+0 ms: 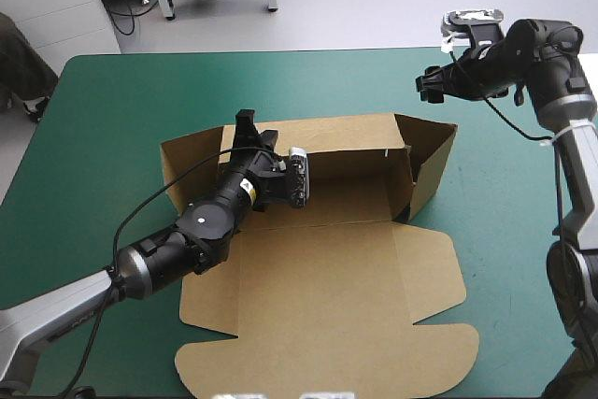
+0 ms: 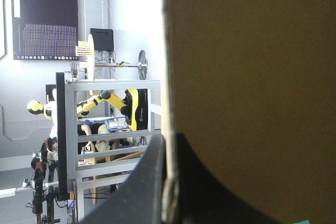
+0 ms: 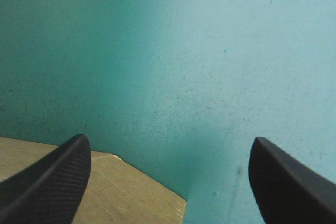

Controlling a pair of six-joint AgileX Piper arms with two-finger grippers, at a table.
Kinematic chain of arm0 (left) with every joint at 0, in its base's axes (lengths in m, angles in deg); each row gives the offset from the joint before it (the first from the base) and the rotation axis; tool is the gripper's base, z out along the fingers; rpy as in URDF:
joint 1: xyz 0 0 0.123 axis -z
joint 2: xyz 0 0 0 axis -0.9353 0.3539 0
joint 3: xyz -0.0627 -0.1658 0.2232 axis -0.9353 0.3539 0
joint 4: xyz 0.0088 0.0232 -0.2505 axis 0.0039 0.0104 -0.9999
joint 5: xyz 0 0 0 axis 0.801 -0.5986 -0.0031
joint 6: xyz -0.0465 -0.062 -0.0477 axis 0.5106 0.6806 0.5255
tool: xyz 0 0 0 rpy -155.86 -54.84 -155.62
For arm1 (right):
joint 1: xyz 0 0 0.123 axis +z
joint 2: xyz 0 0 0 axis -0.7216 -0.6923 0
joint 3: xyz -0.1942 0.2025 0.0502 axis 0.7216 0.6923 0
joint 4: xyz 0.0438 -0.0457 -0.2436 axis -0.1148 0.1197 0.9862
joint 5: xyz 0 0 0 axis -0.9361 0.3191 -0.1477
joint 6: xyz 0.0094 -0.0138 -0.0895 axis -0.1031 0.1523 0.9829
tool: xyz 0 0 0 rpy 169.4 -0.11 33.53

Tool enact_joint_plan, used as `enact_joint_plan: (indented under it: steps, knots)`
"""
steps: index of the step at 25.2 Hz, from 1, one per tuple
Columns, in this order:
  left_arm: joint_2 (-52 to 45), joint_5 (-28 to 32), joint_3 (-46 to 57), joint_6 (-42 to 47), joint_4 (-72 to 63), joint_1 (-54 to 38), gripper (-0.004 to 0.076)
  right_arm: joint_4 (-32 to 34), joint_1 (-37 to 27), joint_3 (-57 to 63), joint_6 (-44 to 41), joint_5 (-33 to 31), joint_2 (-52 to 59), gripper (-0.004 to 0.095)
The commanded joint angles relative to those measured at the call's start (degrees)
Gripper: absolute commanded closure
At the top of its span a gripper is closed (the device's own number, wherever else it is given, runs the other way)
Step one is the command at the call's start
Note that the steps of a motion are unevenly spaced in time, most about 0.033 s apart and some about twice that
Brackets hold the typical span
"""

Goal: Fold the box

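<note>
The box is laid near the middle of the table, whose teal-green surface is seen on the left, right and far sides of the brown board. The box is shown as an open tray. Its back wall is raised along the far side. A left wall and a right wall are stood up at the ends and splayed outward. The lid is spread flat toward the near edge of the table. The left claw is clenched on the top edge of the back wall near its left end. In the left wrist view this claw is all but closed, and the thin edge of the box is pinched between the black fingers. The right claw is held released above the table beyond the box's far right corner, apart from the board. In the right wrist view this claw is spread wide, a corner of the box is seen under one finger, and the table ahead is marked with fine scratches and dark specks.
</note>
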Motion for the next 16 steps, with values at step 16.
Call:
enact_joint_plan:
  steps: [16]
  knots:
    - [-2.4,-2.7,-1.4,0.6,1.5,0.3,0.0756,-1.3,-0.6,6.9,2.9,-6.1,4.8,0.0174]
